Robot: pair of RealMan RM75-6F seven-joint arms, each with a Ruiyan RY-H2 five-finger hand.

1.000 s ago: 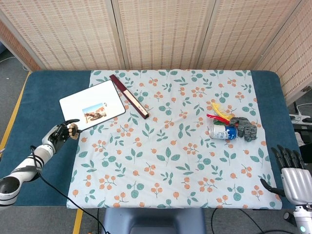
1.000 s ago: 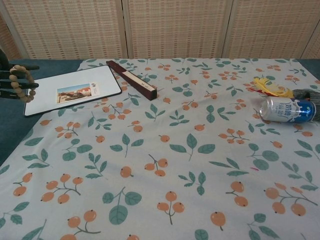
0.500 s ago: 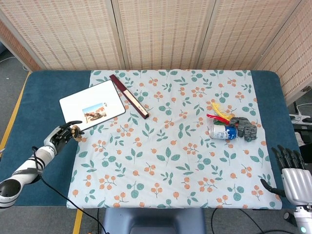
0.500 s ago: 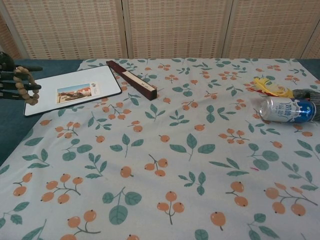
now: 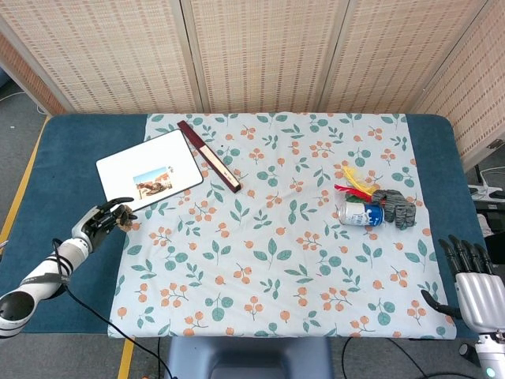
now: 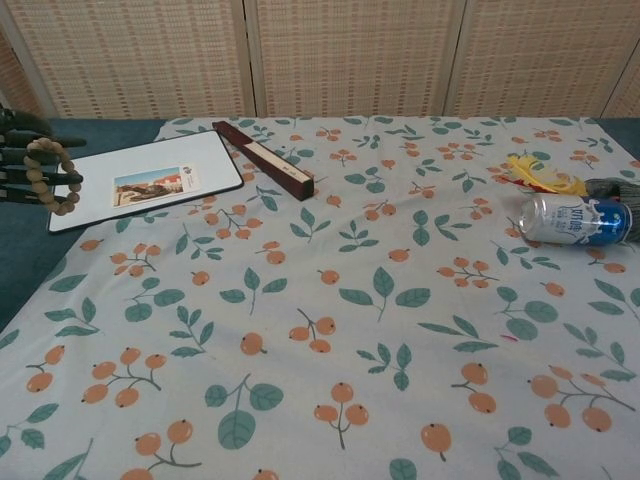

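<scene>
**Bead bracelet hanging off the left hand, right hand parked**

Woven screens at the back, blue table (image 5: 79,150) with a flowery cloth (image 5: 276,253) over most of it; pretty ordinary setup.

So the left hand (image 5: 101,220) is out past the cloth's edge, above the bare blue, with a wooden bead bracelet (image 6: 52,177) looped over its fingers (image 6: 22,170); fingers look fairly level and only loosely curled, the loop dangling below them, so it's carried rather than squeezed. Just beyond that hand sits a white board (image 5: 148,170) with a little photo on it; further off, past the board, a long dark box (image 5: 208,155).

My read: this is the carrying bit, bracelet lifted and not set down anywhere yet; whatever comes next needs the fingers kept level so the beads don't slide off, then a gentle tilt or spreading to let them go.

Right hand (image 5: 471,284) is off the near corner on its own side, fingers straight and apart, holding nothing; well ahead of it are a can (image 5: 364,213) lying on its side, a grey glove (image 5: 395,208) touching it, and some yellow-red bits (image 5: 353,181).
</scene>
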